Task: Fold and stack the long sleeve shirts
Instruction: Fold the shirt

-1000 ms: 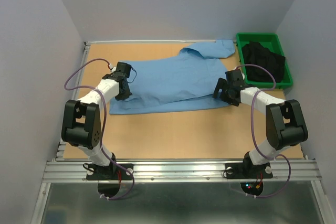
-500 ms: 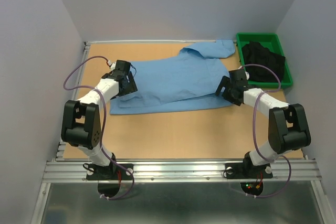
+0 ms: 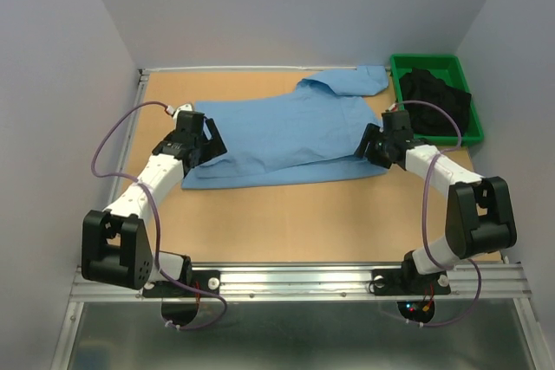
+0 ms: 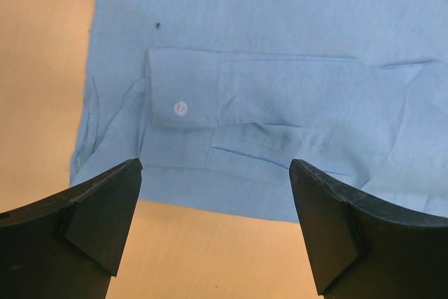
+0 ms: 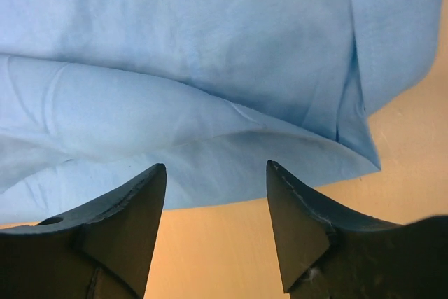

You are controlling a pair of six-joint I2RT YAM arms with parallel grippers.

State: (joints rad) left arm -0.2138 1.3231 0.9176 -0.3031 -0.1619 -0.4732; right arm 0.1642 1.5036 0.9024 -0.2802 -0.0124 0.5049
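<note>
Light blue dress shirt [image 3: 286,132] lies centre-frame; left gripper [image 4: 215,166] gapes empty before its cuff [image 4: 178,96]. Right gripper [image 5: 215,164], parted and empty, faces the lower-right hem [image 5: 294,146], bare table [image 3: 303,214] below

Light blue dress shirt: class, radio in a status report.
Left gripper open, empty. Right gripper open, empty. Light blue thin-fabric dress shirt partly folded, flat on wooden table. Nothing blocking.

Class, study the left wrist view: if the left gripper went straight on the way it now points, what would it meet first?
Probably the light blue thin-fabric dress shirt, near its folded buttoned cuff. The open left gripper frames that edge of the cloth, though depth is unclear.
</note>
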